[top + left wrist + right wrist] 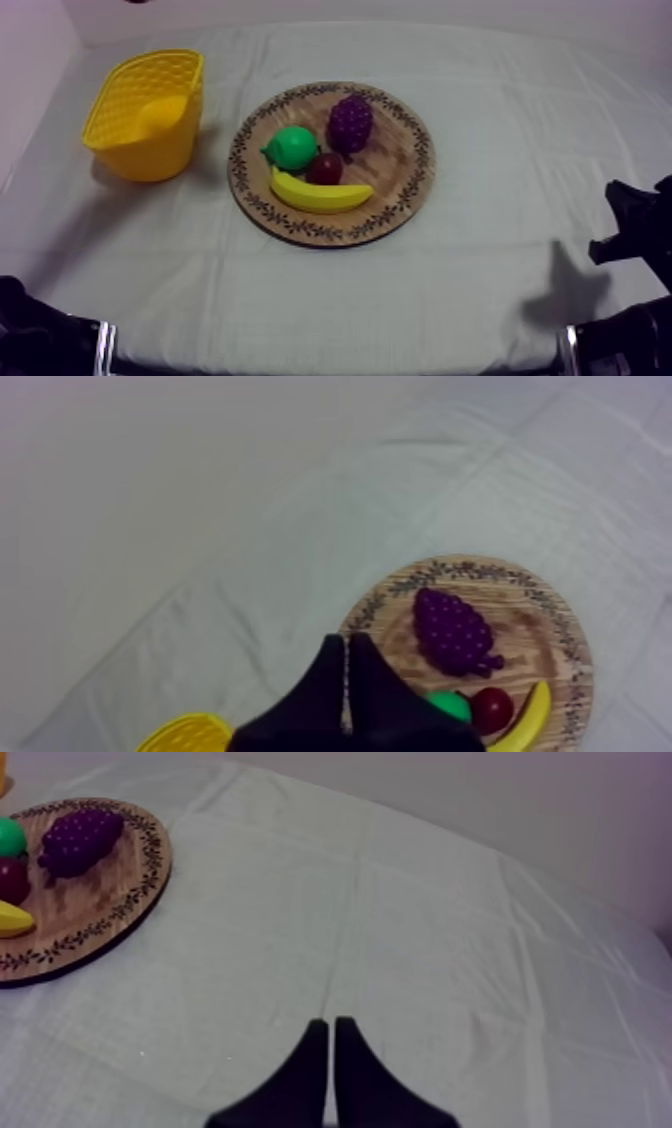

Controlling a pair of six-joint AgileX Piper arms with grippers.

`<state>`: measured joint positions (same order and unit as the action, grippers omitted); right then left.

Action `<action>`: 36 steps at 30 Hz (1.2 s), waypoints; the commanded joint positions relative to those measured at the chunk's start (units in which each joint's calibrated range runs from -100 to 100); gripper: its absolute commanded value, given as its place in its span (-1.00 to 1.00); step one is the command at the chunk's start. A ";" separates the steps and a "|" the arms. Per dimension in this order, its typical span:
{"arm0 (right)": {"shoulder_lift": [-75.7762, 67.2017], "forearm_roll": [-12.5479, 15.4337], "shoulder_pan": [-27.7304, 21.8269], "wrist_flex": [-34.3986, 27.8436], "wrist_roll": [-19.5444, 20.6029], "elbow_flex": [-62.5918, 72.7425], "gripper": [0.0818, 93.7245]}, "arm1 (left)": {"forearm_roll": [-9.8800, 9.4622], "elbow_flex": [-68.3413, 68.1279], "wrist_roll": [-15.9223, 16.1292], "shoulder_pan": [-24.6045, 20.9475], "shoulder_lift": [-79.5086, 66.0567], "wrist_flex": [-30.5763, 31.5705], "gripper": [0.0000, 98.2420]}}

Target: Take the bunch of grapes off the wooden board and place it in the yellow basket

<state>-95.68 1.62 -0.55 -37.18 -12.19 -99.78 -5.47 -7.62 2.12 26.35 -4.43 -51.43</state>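
Left gripper & right gripper fingers together, empty: purple toy bunch of grapes could be shoved against green toy pear if approached unopened.

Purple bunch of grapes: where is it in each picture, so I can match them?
Top view: the purple bunch of grapes lies on the round wooden board with a patterned rim, beside the green pear.
Left wrist view: on the board, past the shut left pincer.
Right wrist view: on the board, far from the shut right pincer.
Shared landmark: that patterned rim.
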 commanded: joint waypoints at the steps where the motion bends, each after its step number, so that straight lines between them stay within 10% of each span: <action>1: 0.00 0.02 0.01 0.00 0.01 0.01 -0.99 | 0.30 0.65 0.10 0.61 1.31 -0.27 -1.00; 36: 0.00 0.02 0.01 0.00 0.01 0.01 -0.99 | 2.64 29.19 4.66 3.27 27.18 -24.91 -1.00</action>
<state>-95.68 1.62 -0.55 -37.22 -12.19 -99.78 -2.83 21.22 6.76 29.58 22.54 -75.99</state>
